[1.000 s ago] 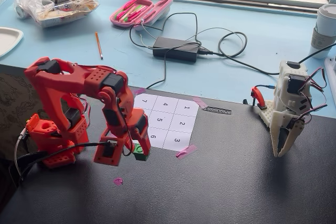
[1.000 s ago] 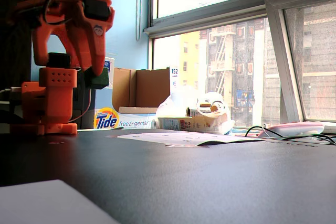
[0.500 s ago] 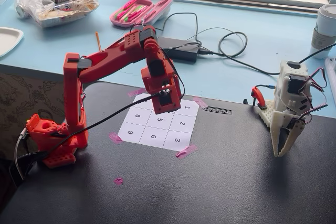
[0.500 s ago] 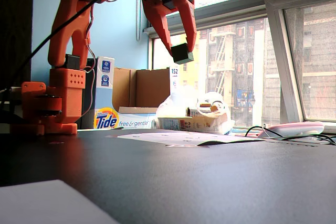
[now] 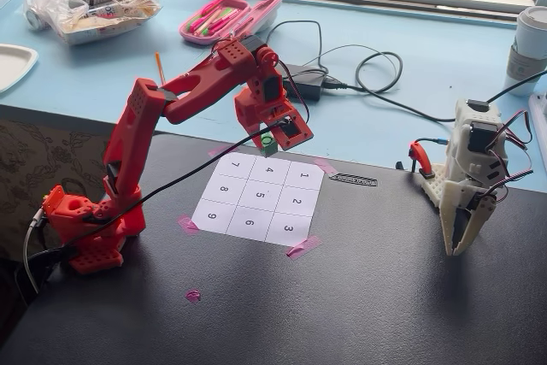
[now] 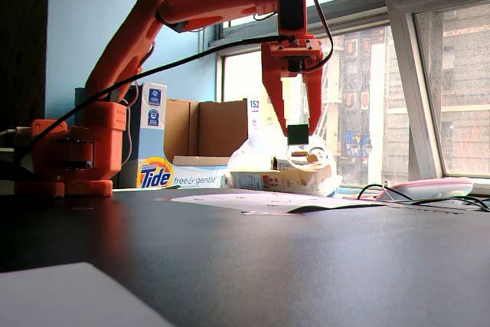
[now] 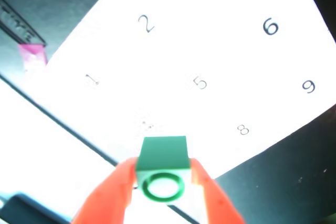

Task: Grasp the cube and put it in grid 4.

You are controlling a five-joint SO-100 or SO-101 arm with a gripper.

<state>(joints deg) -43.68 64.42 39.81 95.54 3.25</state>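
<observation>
Claw: red two-finger gripper (image 7: 163,182) pinching small bright green cube (image 5: 269,142)
Cube: aloft over far edge of white paper square printed 4 (image 5: 270,169)

Red arm (image 5: 145,117) reaches forward, end effector (image 6: 297,137) pointing down, fingers clamped on cube (image 7: 163,169).

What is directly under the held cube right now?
The cube, clamped in the hand and lifted clear, hangs over the sheet's far edge near grid 4; the wrist view's glare washes out that digit.

Bright green cube (image 7: 163,162), red tool (image 7: 164,182), white numbered sheet (image 5: 256,198) (pink tape corners), black table (image 5: 385,288)
</observation>
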